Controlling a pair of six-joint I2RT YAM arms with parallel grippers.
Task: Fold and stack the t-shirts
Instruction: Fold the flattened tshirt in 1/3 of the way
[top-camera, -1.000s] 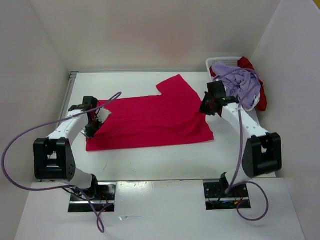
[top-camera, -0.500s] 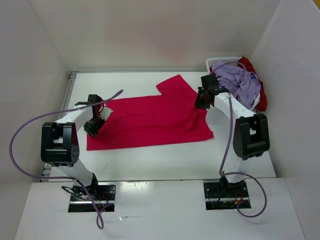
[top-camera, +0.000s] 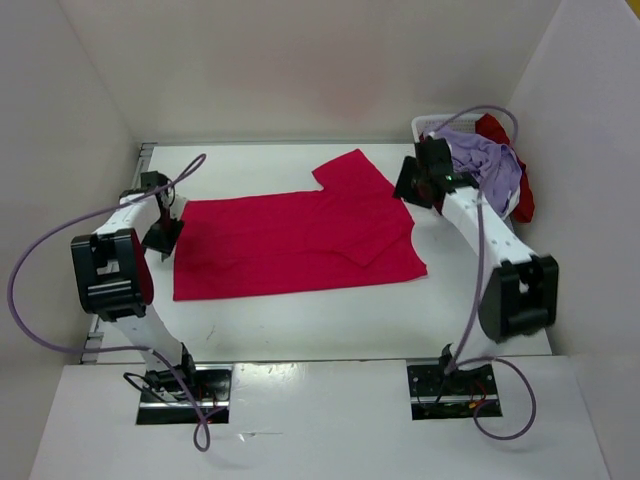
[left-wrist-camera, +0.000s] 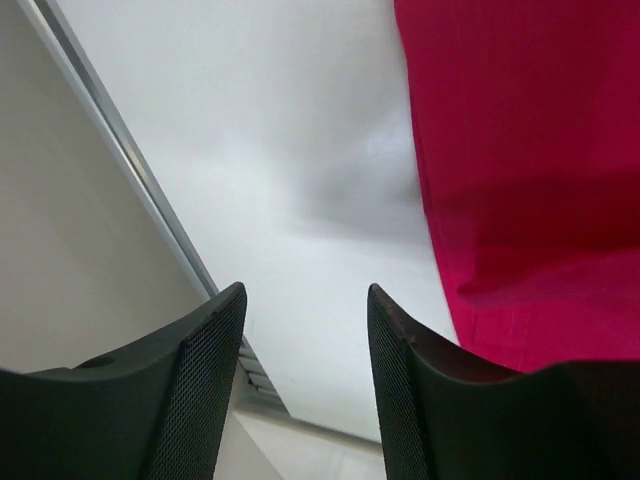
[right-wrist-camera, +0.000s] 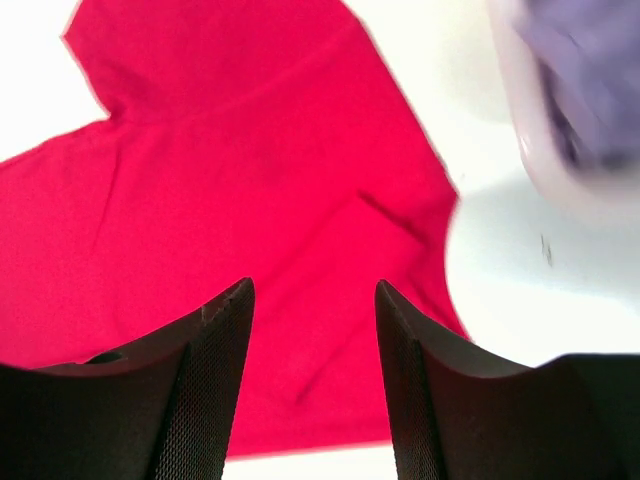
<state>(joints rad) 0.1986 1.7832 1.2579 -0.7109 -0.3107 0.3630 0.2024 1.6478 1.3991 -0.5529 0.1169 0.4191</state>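
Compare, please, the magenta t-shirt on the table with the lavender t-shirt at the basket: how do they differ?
The magenta t-shirt lies spread nearly flat, while the lavender t-shirt is crumpled in a heap. The magenta t-shirt rests on the table; the lavender t-shirt sits in the white basket at the far right corner, spilling over its rim. Both are soft cloth and not yet stacked.

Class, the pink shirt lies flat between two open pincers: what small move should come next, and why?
Probably bring the left pincer onto the left edge of the pink shirt and grip it; it lies partly folded, the pincer open beside it.
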